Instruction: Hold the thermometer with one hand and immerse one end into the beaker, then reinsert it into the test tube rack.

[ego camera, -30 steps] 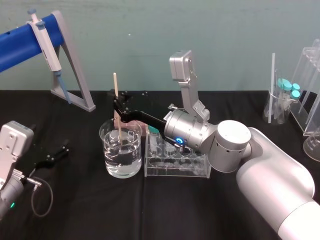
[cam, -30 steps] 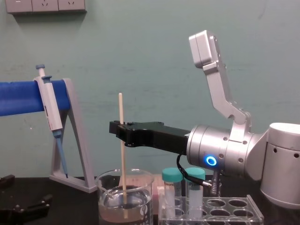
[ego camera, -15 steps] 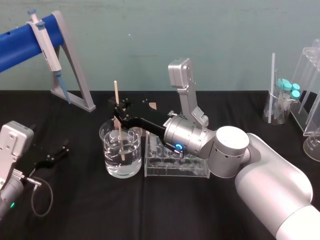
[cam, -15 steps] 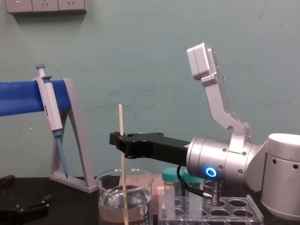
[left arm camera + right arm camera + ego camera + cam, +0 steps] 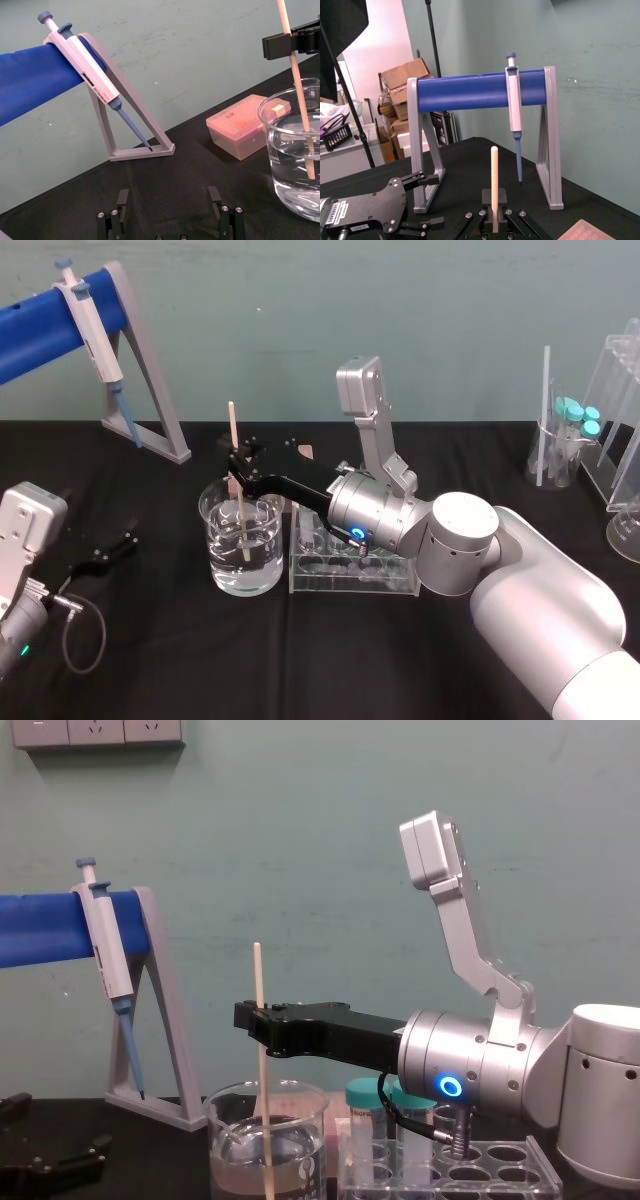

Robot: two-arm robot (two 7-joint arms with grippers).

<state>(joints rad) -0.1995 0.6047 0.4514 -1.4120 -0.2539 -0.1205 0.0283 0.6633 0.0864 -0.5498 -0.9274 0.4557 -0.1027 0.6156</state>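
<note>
Thermometer [image 5: 243,530] handling is left to the right gripper [image 5: 238,477]. Nearest, the left gripper [image 5: 105,552] is parked on the table [image 5: 400,660], fingers spread and empty. Farther out, the beaker [image 5: 215,560] is set just beside the rack [image 5: 350,585]. The thermometer is held upright there by the right gripper, pinched shut on it, with its lower end dipped in the water [image 5: 255,565]. If it is swung toward the rack before being lifted clear, the rim may be caught and water spilled. Behind, the capped tubes [image 5: 365,1095] may be struck, or the thin stick twisted in the pinch.
</note>
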